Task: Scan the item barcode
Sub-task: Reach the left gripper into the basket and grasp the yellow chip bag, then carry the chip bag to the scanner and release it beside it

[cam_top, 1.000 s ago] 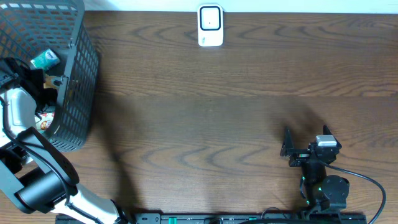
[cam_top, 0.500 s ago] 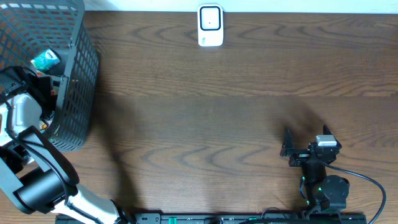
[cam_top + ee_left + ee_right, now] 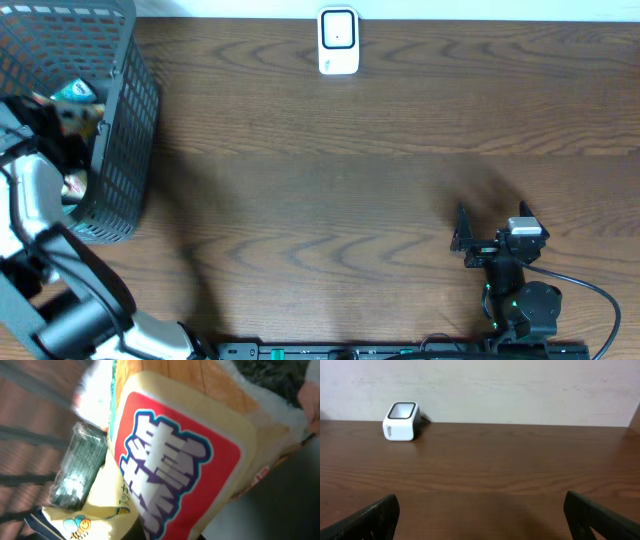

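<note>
left pincer (image 3: pixel 68 118) is closed inside the basket (image 3: pixel 128 140), snack pack (image 3: pixel 185 460) against it, hold unconfirmed; scanner (image 3: pixel 338 42) lies well to its right across the table (image 3: pixel 300 200); right pincer (image 3: pixel 492 225) wide, empty

1. Table (image 3: pixel 350 200): dark brown wood-grain top with a matt finish. It fills nearly the whole overhead view, and the grain runs along its length in long wavy bands
2. Wall (image 3: pixel 520 385): plain, pale off-white and faintly mottled. In the right wrist view it stands directly behind the far edge of the table
3. Pale strip (image 3: pixel 500 8): runs along the top border of the overhead view, beyond the far edge of the table
4. Brown edge (image 3: pixel 635 416): at the right border of the right wrist view, against the wall. Its nature cannot be told
5. Light: even and diffuse. A soft-edged shadow (image 3: pixel 190 255) lies on the left part of the tabletop
</note>
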